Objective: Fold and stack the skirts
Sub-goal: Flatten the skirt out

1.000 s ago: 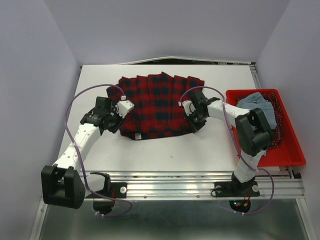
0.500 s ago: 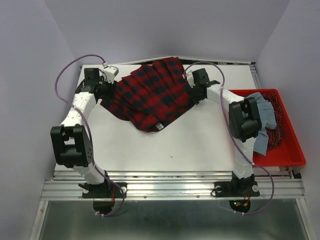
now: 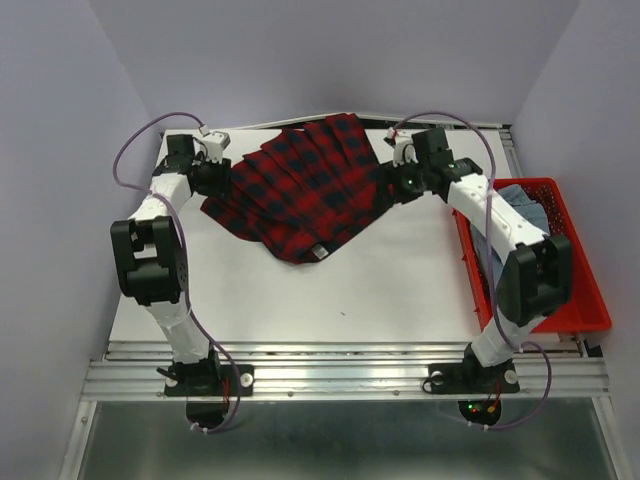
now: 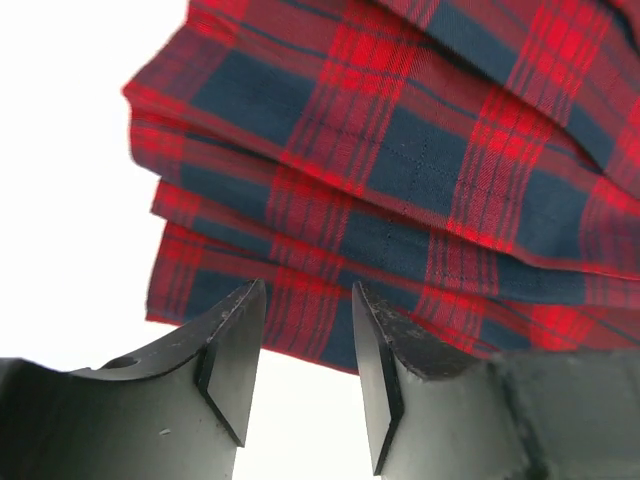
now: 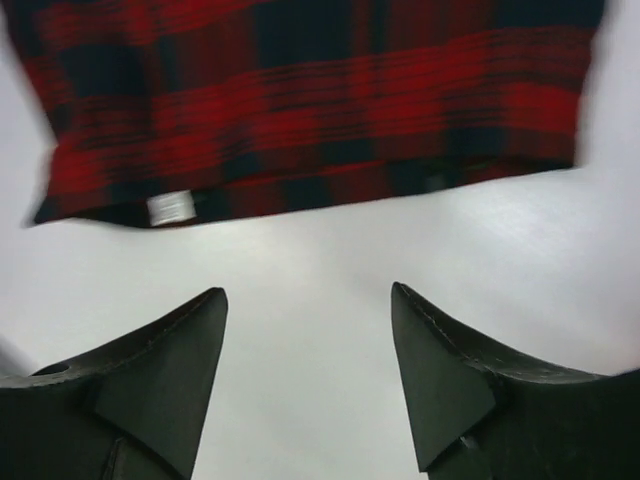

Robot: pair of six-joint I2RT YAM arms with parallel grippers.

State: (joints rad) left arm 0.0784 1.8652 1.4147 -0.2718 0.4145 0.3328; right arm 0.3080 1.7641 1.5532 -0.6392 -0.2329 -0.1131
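Note:
The red-and-navy plaid skirt (image 3: 300, 185) lies bunched in pleated layers at the back middle of the white table (image 3: 380, 290), its white label (image 3: 318, 251) at the near tip. My left gripper (image 3: 220, 179) sits at the skirt's left edge. In the left wrist view it (image 4: 305, 360) is open, with bare table between the jaws and the plaid skirt (image 4: 400, 170) just beyond the tips. My right gripper (image 3: 390, 189) is at the skirt's right edge. Its jaws (image 5: 308, 290) stand wide open over bare table, short of the plaid hem (image 5: 300, 110). The light blue skirt (image 3: 518, 199) lies in the basket, partly behind my right arm.
A red plastic basket (image 3: 585, 300) stands at the table's right edge, under my right forearm. Grey walls close in the table on the left, back and right. Cables loop above both wrists.
The skirt, flat a second ago, has been carried back and bunched at the rear of the table. My right gripper has opened and let it go, and the right arm has risen above the table.

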